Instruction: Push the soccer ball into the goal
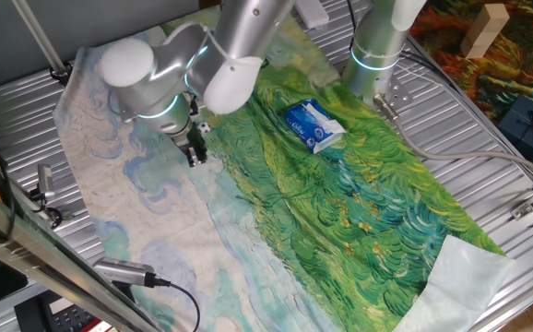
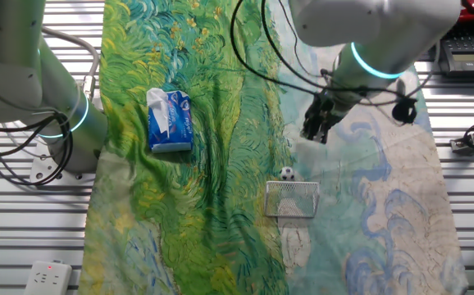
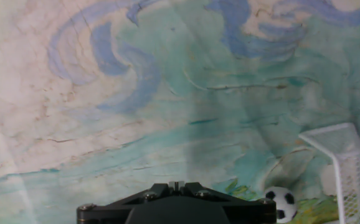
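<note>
The soccer ball [image 2: 287,173] is a tiny white ball with black patches. It lies on the painted cloth right beside the upper bar of the goal [image 2: 293,199], a small white netted frame. In the hand view the ball [image 3: 281,203] sits at the lower right, just left of the goal [image 3: 339,165]. My gripper [image 2: 312,133] hangs low over the cloth, a short way from the ball on the side away from the goal. Its fingers [image 3: 176,185] are closed together and hold nothing. In one fixed view the gripper [image 1: 195,154] and ball show, but my arm hides the goal.
A blue-and-white packet [image 2: 169,120] lies on the green part of the cloth, also seen in both fixed views [image 1: 313,125]. A second arm's base [image 2: 65,123] stands at the cloth's edge. Ribbed metal table [image 1: 488,138] surrounds the cloth.
</note>
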You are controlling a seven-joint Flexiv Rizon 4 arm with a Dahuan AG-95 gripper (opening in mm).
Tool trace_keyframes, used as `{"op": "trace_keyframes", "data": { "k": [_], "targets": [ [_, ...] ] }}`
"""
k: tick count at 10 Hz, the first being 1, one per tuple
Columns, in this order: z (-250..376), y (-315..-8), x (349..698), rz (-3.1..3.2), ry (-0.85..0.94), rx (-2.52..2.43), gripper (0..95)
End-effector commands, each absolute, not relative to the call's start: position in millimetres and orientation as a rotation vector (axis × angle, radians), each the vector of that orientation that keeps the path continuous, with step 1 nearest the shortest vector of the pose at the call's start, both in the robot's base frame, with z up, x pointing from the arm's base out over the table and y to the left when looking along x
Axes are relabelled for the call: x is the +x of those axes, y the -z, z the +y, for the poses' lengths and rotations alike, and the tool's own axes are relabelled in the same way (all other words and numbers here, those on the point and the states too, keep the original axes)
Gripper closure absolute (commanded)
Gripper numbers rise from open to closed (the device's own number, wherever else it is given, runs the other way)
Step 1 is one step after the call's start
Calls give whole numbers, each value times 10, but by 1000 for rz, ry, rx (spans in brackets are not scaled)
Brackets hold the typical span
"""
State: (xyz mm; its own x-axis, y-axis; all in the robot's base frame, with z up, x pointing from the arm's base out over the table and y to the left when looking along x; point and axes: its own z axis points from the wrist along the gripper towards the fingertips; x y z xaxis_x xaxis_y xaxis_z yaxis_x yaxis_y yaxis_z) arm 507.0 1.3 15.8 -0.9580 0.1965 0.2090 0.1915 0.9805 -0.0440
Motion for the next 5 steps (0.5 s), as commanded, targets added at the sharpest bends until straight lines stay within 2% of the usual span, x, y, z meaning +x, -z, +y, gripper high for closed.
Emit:
{"op": "trace_keyframes", "data": {
  "k": [1,5],
  "targets": [
    [-80,-149,4911,-2920,15,-268,950],
    [-223,-136,4634,-2910,20,-215,950]
  ]
}}
